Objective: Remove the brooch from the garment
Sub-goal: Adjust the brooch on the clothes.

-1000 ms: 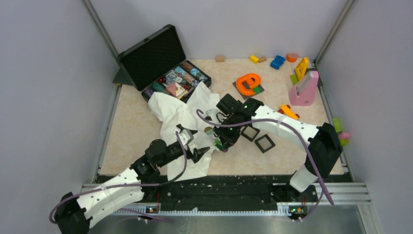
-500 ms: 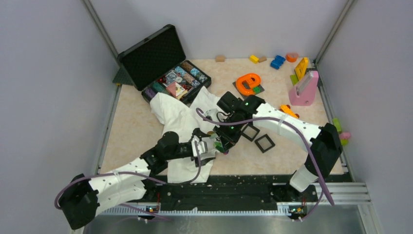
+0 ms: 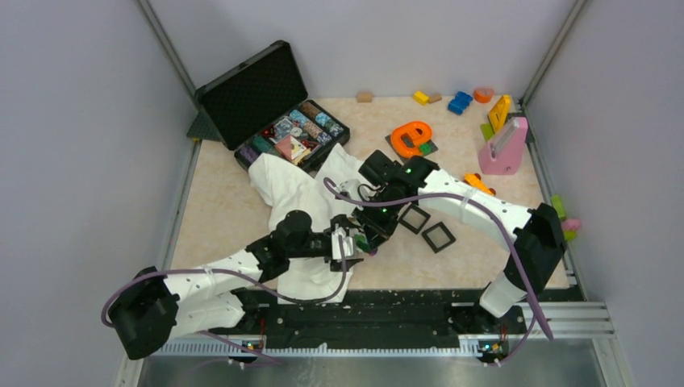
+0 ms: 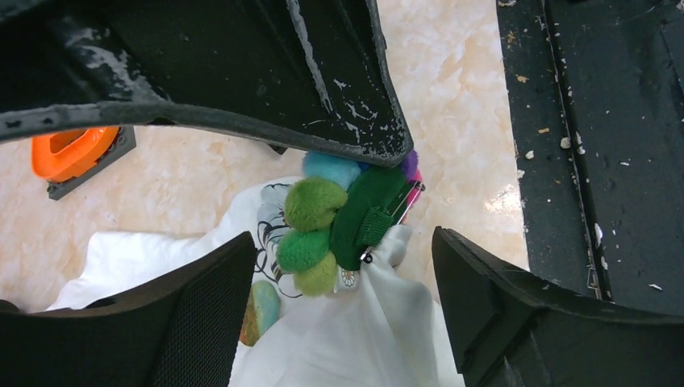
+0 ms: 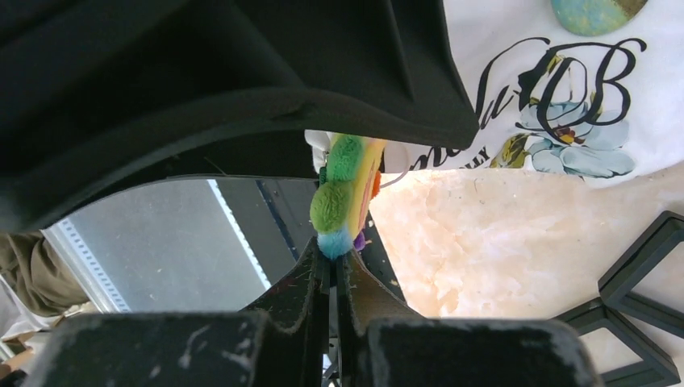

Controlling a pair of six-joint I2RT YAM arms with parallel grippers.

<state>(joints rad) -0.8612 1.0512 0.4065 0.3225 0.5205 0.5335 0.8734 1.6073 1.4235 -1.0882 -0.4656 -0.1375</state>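
White printed cloth, the garment, lies crumpled on the beige marbled table. It runs from the open black case at the back left toward the near edge. The right wrist view shows dark script lettering and a pale blue-green flower print on it. Item of interest: the brooch, a small cluster of fuzzy balls in lime, mid green and light blue, with a dark green knitted piece and a touch of purple. Seen edge-on from the right wrist, it also shows yellow and orange. It sits at the right-hand border of the garment, above a lifted fold of cloth and touching it. Whether its pin passes through the fabric cannot be told. Right gripper: fingers pressed together on the light-blue end of the brooch, pinching it by the rim. Left gripper: fingers spread wide, one on either side of the brooch and the raised cloth, neither touching the brooch; it is just beside the right gripper over the garment's edge. Other items: two black square frames on bare table just right of the grippers, an orange toy on a dark tile behind them, a pink stand at the right, and small coloured blocks along the back.
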